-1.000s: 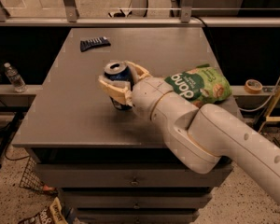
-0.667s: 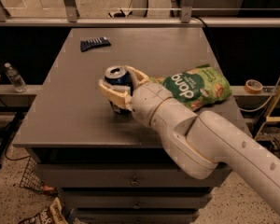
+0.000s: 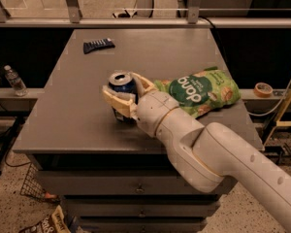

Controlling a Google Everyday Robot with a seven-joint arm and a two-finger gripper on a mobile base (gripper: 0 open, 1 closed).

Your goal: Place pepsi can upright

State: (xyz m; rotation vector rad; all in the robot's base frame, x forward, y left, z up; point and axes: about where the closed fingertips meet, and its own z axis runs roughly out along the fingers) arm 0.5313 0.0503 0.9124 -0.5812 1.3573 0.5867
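Observation:
The pepsi can (image 3: 121,86), blue with a silver top, stands upright on the grey table (image 3: 77,106), near its middle. My gripper (image 3: 123,92) reaches in from the lower right. Its two cream fingers sit on either side of the can, one finger (image 3: 117,101) at the front left and the other at the back right. The middle of the can is hidden behind the front finger. My white arm fills the lower right of the view.
A green snack bag (image 3: 201,92) lies on the table just right of the gripper. A small dark blue packet (image 3: 98,44) lies at the far left of the table. A water bottle (image 3: 14,80) and a tape roll (image 3: 264,89) sit on ledges beside the table.
The gripper and the can have lowered slightly towards the table. The can has stayed upright between the fingers.

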